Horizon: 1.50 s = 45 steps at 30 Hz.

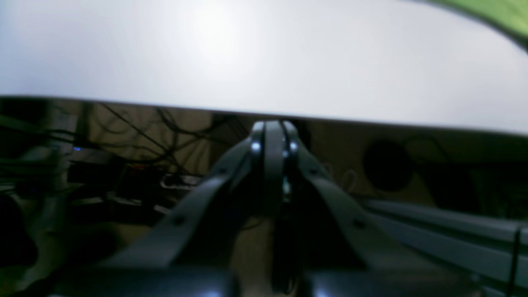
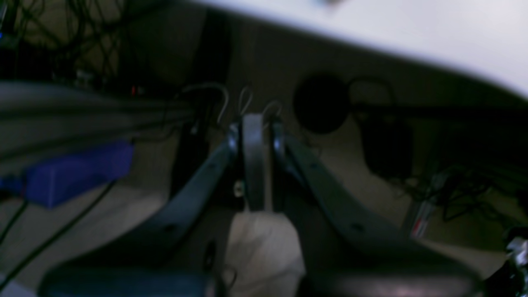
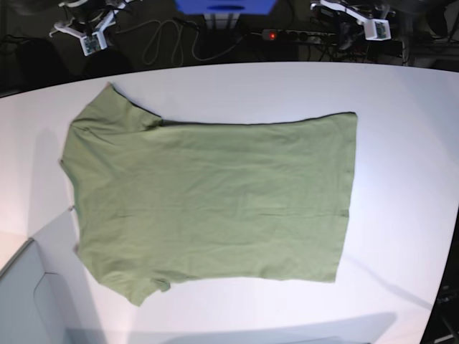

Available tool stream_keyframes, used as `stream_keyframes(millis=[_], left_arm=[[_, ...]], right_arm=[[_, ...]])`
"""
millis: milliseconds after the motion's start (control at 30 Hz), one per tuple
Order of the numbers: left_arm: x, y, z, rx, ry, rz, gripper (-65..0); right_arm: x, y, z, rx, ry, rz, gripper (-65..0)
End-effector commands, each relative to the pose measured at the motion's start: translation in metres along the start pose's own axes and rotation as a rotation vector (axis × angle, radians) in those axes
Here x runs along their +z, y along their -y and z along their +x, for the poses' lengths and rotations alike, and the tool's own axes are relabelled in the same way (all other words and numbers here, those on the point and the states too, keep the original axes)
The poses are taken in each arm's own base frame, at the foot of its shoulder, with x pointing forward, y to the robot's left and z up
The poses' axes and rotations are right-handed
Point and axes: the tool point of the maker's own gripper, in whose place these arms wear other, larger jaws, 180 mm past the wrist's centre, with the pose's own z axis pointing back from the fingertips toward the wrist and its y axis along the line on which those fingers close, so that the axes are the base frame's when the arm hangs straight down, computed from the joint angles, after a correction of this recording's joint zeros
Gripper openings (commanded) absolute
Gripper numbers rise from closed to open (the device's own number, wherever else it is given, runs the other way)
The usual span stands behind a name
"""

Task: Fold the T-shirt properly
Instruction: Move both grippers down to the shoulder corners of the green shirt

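T-shirt (image 3: pixel 211 201): lay spread flat on the white desk (image 3: pixel 401 143), sleeves toward the left of the base view and hem toward the right; plain sage green, lightly wrinkled, unfolded.
T-shirt in left wrist view: only a blurred green corner (image 1: pixel 501 14) showed at the upper right, on the desk top.
Left fingers (image 1: pixel 273 136): pressed together with nothing between them, held off the desk's edge with the desk top (image 1: pixel 264 57) above them in that view and apart from the cloth.
Right fingers (image 2: pixel 253 132): pressed together, holding nothing, pointing at the dim space under the desk edge (image 2: pixel 412 37).
Under the desk: tangled dark cables (image 1: pixel 156 132) and a blue box (image 2: pixel 78 171), all blurred.
Far side of the desk, base view: a power strip with a red light (image 3: pixel 297 34), a blue object (image 3: pixel 224 6) and looped cables (image 3: pixel 161 39) on the dark floor.
Arms in base view: neither pair of fingers reached over the shirt.
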Motion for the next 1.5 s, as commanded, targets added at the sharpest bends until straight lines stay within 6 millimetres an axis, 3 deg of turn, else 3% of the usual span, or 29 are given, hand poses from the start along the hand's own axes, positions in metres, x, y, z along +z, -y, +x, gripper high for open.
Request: stream_keyframes(millis=[0,200,300,333,433,667,867,1133,1233,1467], left_arm=[[0.002,-0.004,0.010,-0.005,0.034,0.005,-63.9],[-0.017,-0.022,0.055,-0.022,0.184,0.059,-38.0],[-0.024,-0.029,0.080,-0.012,0.272,0.090,-30.8],[-0.027,-0.032,0.087,-0.009,0.296,0.098,-30.0],[-0.042,-0.045,0.082,0.027,0.286,0.134,-30.0],[-0.089,-0.058,0.080,0.090,0.221,0.149,-30.0],[-0.107,-0.063,0.090,0.114,0.247,0.154,-29.8],[-0.127,-0.071,0.085,0.146,0.230,0.165,-29.8],[-0.130,-0.072,0.081,0.153,0.220,0.167,-29.9],[-0.142,-0.047,0.074,0.136,0.188,0.100,-30.0]], right_arm=[[0.000,0.000,0.007,0.011,0.018,0.006,-62.9],[-0.010,-0.008,0.027,0.072,0.058,0.071,-42.3],[-0.013,-0.012,0.035,0.062,0.083,0.080,-32.7],[-0.014,-0.013,0.038,0.060,0.091,0.085,-30.7],[-0.015,-0.019,0.038,0.065,0.093,0.105,-27.9],[-0.017,-0.022,0.045,0.061,0.115,0.115,-27.8],[-0.018,-0.021,0.045,0.062,0.113,0.112,-27.8],[-0.018,-0.020,0.045,0.060,0.113,0.110,-27.8],[-0.018,-0.021,0.045,0.060,0.113,0.112,-27.8],[-0.018,-0.022,0.044,0.060,0.112,0.115,-27.8]])
